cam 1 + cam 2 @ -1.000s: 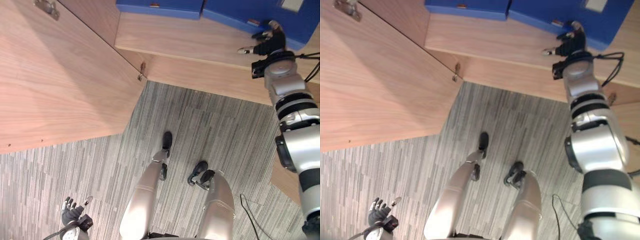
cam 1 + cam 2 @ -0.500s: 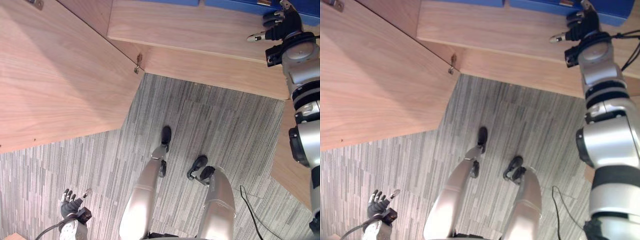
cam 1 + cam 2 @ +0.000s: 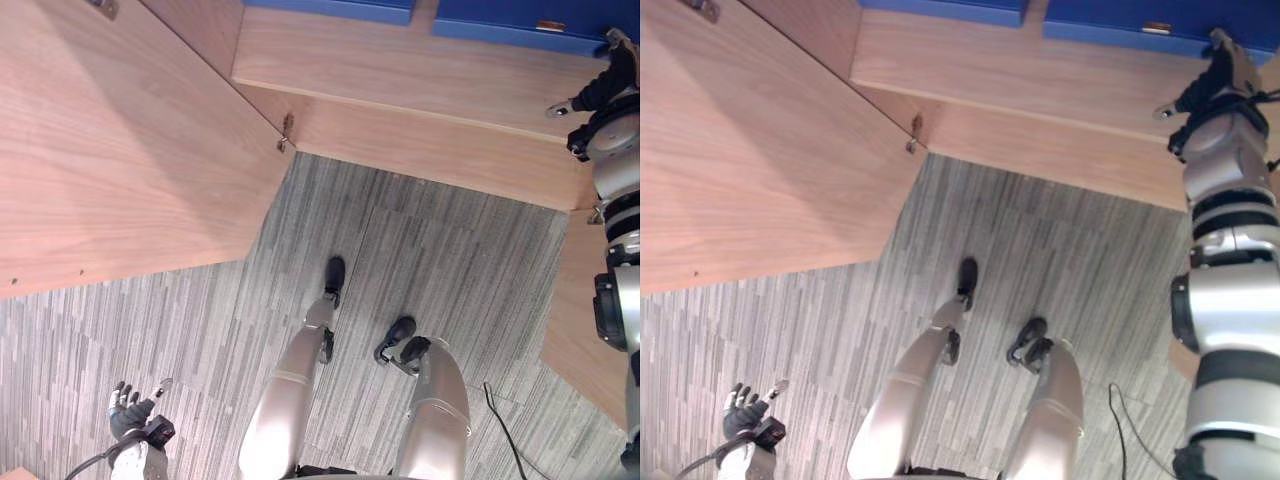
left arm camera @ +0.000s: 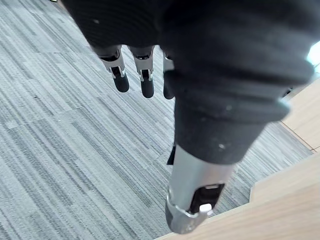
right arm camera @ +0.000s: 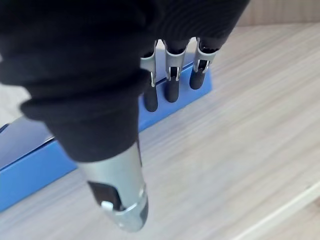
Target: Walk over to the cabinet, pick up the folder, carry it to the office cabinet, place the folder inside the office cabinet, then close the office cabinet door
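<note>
- The robot's right hand (image 3: 603, 86) is hanging at the edge of the wooden shelf (image 3: 400, 70) in the office cabinet, beside a blue folder (image 3: 530, 22) lying on that shelf.
- Its fingers (image 5: 172, 91) are pointing out straight over the folder's edge, gripping nothing.
- A second blue folder (image 3: 330, 8) is lying beside the first, further left.
- The cabinet door (image 3: 120, 170) is standing wide open at left.
- The left hand (image 3: 128, 412) is hanging low over the grey carpet floor (image 3: 450, 260), its fingers (image 4: 121, 82) relaxed and empty.
</note>
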